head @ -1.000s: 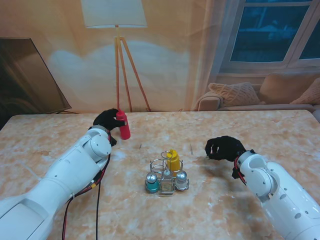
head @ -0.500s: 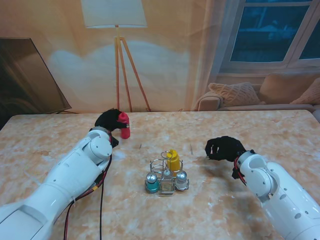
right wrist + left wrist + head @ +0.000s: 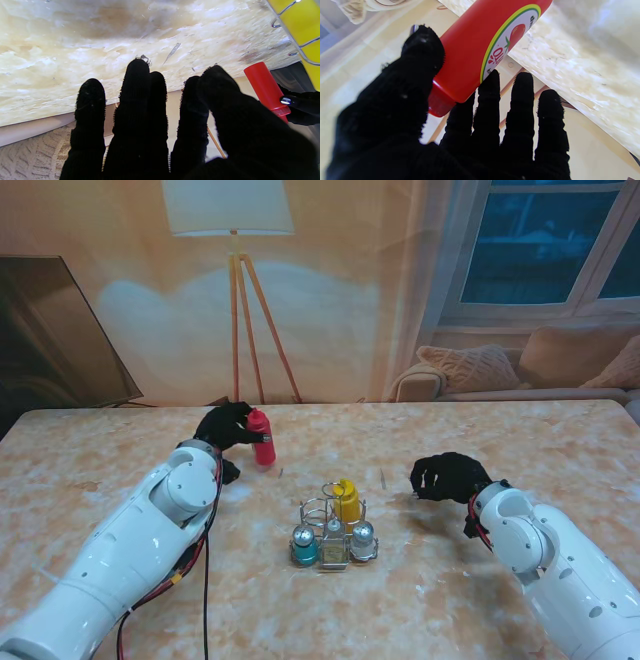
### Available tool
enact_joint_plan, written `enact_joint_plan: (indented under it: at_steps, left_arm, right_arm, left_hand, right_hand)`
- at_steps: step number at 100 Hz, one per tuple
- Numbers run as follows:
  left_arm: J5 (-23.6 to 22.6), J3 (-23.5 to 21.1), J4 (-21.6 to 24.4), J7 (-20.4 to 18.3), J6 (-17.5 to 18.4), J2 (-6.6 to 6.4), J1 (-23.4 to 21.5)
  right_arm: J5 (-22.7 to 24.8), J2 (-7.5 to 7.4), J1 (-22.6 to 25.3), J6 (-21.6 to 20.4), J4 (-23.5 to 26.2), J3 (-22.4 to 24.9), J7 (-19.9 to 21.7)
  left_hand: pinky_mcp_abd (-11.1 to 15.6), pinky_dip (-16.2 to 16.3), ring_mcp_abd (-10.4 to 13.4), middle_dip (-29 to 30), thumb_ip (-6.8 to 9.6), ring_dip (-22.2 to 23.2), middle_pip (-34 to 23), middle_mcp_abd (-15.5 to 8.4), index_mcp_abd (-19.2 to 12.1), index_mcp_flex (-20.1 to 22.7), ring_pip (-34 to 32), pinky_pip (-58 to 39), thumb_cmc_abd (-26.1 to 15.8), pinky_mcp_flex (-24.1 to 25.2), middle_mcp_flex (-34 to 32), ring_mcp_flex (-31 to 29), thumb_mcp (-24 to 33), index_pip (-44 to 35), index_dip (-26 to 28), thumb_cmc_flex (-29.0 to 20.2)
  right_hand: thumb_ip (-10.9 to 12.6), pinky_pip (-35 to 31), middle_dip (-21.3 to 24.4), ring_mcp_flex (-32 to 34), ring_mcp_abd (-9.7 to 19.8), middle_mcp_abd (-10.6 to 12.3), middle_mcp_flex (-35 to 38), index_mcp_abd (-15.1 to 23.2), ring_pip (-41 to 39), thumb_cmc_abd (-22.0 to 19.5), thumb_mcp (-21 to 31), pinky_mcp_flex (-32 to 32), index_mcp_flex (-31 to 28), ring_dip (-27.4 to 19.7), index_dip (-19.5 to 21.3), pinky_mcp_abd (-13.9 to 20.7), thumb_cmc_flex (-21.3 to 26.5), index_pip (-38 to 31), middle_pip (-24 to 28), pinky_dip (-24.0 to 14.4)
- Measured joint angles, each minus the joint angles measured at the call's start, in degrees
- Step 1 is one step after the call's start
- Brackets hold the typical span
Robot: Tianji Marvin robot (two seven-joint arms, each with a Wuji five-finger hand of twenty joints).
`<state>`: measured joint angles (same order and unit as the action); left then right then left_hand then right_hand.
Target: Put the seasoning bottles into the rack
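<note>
Stand view: left hand [image 3: 226, 428] is wrapped around the ketchup [image 3: 262, 437], thumb one side, fingers the other, holding it nearly upright over the bench [image 3: 420, 600], far-left of the rack [image 3: 333, 532]. Right hand [image 3: 447, 476] sits right of the rack, fingers loosely curled, gripping nothing.

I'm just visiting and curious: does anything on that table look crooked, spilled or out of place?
Only the red bottle: it is out of place, though nearly upright, because the left hand holds it off to the rack's far left. No spill shows. The yellow bottle and two small shakers stand upright in the rack. The right hand holds nothing.
</note>
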<state>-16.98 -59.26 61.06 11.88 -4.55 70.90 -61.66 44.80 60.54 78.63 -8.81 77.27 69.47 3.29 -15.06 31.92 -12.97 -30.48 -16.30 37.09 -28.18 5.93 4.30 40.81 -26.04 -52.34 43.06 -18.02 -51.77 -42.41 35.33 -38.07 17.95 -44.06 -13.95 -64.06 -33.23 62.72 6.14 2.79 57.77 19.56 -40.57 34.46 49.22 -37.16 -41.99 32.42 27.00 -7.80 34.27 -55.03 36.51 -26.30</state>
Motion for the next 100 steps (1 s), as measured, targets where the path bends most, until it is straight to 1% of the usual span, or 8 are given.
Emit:
enact_joint_plan:
  at_steps: [16,19,23,34,41,66,85,100]
  left_arm:
    - [0.0,-1.5,6.6,-4.0,0.5,-1.54,-3.5]
    - [0.0,-1.8,7.7,-4.8,0.7,-1.80,-4.1]
    - [0.0,-2.2,9.2,-5.9,0.9,-2.15,-5.0]
    - [0.1,-3.1,13.3,-8.9,1.9,-3.19,-7.2]
    - [0.1,-3.5,14.8,-9.7,2.7,-3.57,-8.2]
    - [0.2,-4.8,18.9,-10.6,5.1,-4.32,-10.9]
    - [2.2,-5.7,22.0,-13.1,5.0,-4.73,-12.0]
    - [3.6,-5.9,23.6,-14.2,5.0,-4.99,-12.6]
  right_arm:
    - [-0.1,0.00,0.0,0.0,0.0,0.0,0.0]
    - [-0.1,0.00,0.0,0.0,0.0,0.0,0.0]
    - [-0.1,0.00,0.0,0.0,0.0,0.0,0.1]
    - [-0.1,-0.01,0.1,0.0,0.0,0.0,0.1]
    - [-0.1,-0.01,0.1,0.0,0.0,0.0,0.1]
    - [-0.1,-0.01,0.2,0.0,0.0,0.1,0.2]
    - [-0.1,-0.01,0.2,-0.1,0.0,0.1,0.2]
    - [-0.3,-0.01,0.2,-0.1,0.0,0.1,0.2]
  left_hand:
    - [0.0,0.1,0.0,-0.4,-0.01,0.0,0.3,0.2,0.3,0.1,0.0,0.0,0.0,0.0,-0.6,0.0,-0.1,0.0,0.0,-0.1]
    - [0.0,0.1,0.0,-0.4,-0.01,0.0,0.4,0.2,0.4,0.1,0.0,0.0,0.0,0.0,-0.6,-1.1,-0.1,0.0,0.0,-0.1]
    - [0.0,0.1,0.0,-0.4,-0.01,0.0,0.7,0.3,0.5,0.1,0.0,0.0,0.0,0.0,-0.6,-0.3,-0.2,0.0,0.0,-0.5]
    - [0.0,0.1,0.0,-0.4,-0.01,0.0,0.8,0.4,0.7,0.1,0.0,0.0,0.0,0.0,-0.7,-0.8,-0.2,0.0,0.0,-0.6]
    - [0.0,0.1,0.0,-0.4,-0.01,0.0,0.9,0.4,0.8,0.1,0.0,0.0,0.0,0.0,-0.8,-0.5,-0.2,0.0,0.0,-0.6]
    - [0.1,0.1,0.0,-0.5,-0.01,0.0,1.6,0.5,0.9,0.1,0.0,0.0,0.0,-0.5,-1.2,-0.6,-0.2,0.0,0.0,-0.6]
    - [0.1,0.1,0.0,-1.0,-0.01,0.0,1.7,0.5,0.9,0.1,0.0,0.0,0.0,-0.8,-1.3,-0.8,-0.2,0.0,0.0,-0.6]
    - [0.1,0.1,0.0,-1.1,-0.01,0.0,1.7,0.5,0.9,0.1,0.0,0.0,0.0,-0.8,-1.3,-0.8,-0.2,0.0,0.0,-0.6]
  right_hand:
    - [0.0,0.0,0.0,0.0,0.0,0.0,0.0,0.0,0.0,0.0,0.0,0.0,0.0,0.0,0.0,0.0,0.0,0.0,0.0,0.0]
    - [0.0,0.0,0.0,0.0,0.0,0.0,0.0,0.0,0.0,0.0,0.0,0.1,0.0,0.0,0.0,0.0,0.0,0.0,0.0,0.0]
    - [0.0,0.0,0.0,0.0,0.0,0.0,0.0,0.0,0.0,0.0,0.0,0.1,0.0,0.0,0.0,0.0,0.0,0.0,0.0,0.0]
    - [0.0,0.0,0.0,0.0,0.0,0.0,0.0,0.0,0.0,0.0,-0.1,0.1,0.0,0.0,0.0,0.0,0.0,0.0,0.0,0.0]
    - [0.0,0.0,0.0,0.0,0.0,0.0,0.0,0.0,0.0,0.0,-0.1,0.1,0.0,0.0,0.0,0.0,0.0,0.0,0.0,0.0]
    - [0.0,0.0,0.0,0.0,0.0,0.0,0.0,0.0,0.0,0.0,-0.1,0.2,0.0,0.0,0.0,0.0,0.0,0.0,0.0,0.0]
    - [0.0,0.0,0.0,0.0,0.0,0.0,0.0,0.0,0.0,0.0,-0.7,0.2,0.0,0.0,0.0,0.0,0.0,0.0,0.0,0.0]
    - [0.0,0.0,0.0,0.0,0.0,0.0,0.0,0.0,0.0,0.0,-0.7,0.2,0.0,0.0,0.0,0.0,0.0,0.0,0.0,0.0]
